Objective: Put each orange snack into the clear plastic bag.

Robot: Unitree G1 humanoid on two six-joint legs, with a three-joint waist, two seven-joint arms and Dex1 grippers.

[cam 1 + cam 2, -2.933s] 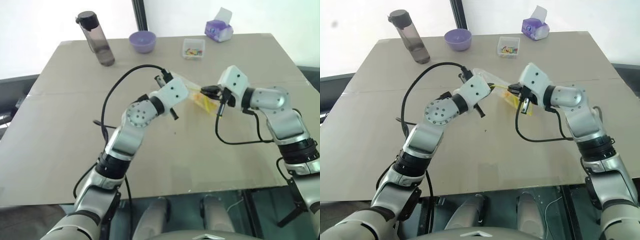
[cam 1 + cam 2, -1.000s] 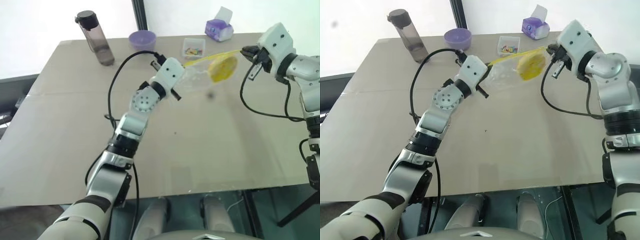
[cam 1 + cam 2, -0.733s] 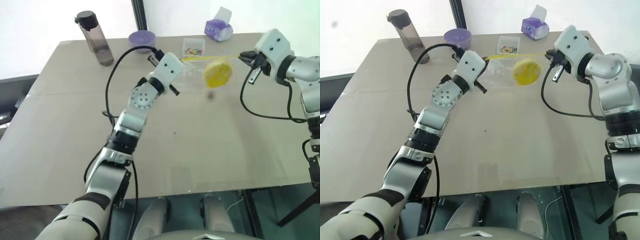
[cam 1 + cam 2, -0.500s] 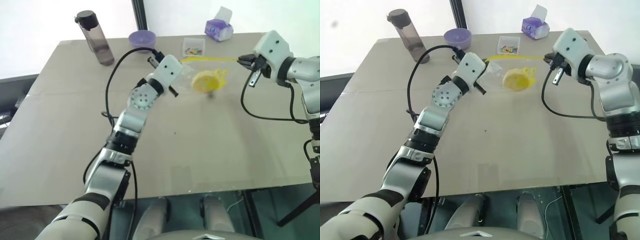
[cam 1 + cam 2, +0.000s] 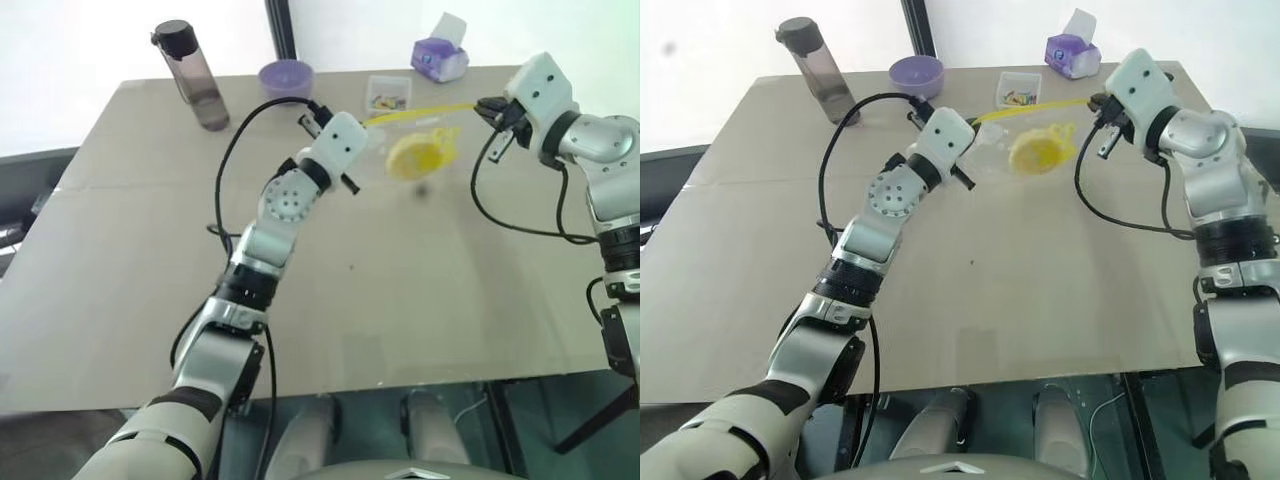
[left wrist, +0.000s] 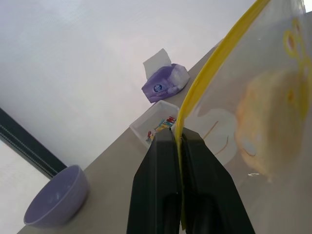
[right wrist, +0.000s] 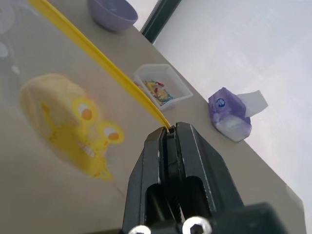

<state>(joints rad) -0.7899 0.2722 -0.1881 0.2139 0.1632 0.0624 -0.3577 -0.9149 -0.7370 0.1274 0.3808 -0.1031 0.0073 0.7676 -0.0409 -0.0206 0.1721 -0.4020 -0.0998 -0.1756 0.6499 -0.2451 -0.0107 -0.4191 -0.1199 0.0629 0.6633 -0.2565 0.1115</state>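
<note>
Yellow cartoon print marks clear plastic bag [image 7: 73, 131].

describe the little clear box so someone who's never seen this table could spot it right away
Look along the far edge of the tan table, between the purple bowl and the purple tissue box. The small clear box sits there. Unlike its solid purple neighbours, it is see-through, square and holds bright coloured bits.

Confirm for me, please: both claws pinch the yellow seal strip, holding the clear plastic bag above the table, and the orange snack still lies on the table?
Not quite: the orange snack hangs inside the clear plastic bag, as both wrist views show. The left claw and right claw do pinch the yellow seal strip.
</note>
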